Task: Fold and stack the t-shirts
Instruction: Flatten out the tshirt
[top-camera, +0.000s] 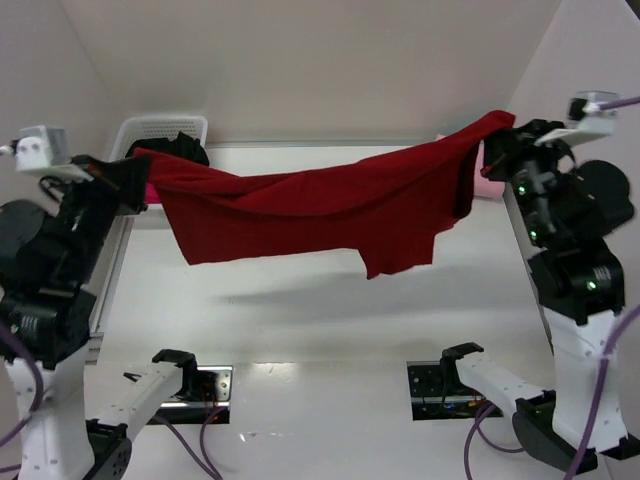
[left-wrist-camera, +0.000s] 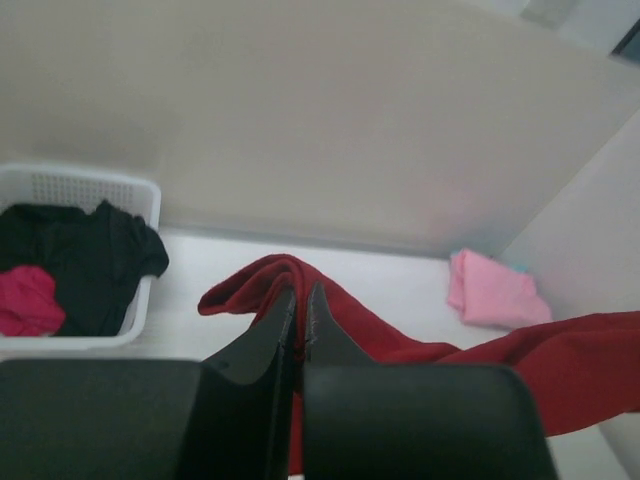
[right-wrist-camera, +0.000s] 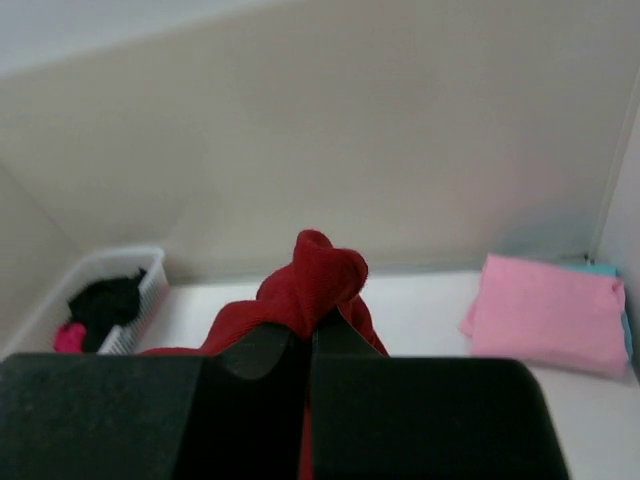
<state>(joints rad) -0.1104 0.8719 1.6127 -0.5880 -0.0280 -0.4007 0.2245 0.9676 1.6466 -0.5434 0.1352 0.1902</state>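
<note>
A dark red t-shirt hangs stretched in the air above the table, sagging in the middle. My left gripper is shut on its left end, my right gripper shut on its right end. In each wrist view the cloth bunches between the closed fingertips. A light pink t-shirt, folded square, lies at the table's far right corner; the top view shows only a sliver of it behind the right arm.
A white basket stands at the far left corner with a black shirt and a magenta one inside. White walls close in the back and both sides. Something teal peeks from under the pink shirt.
</note>
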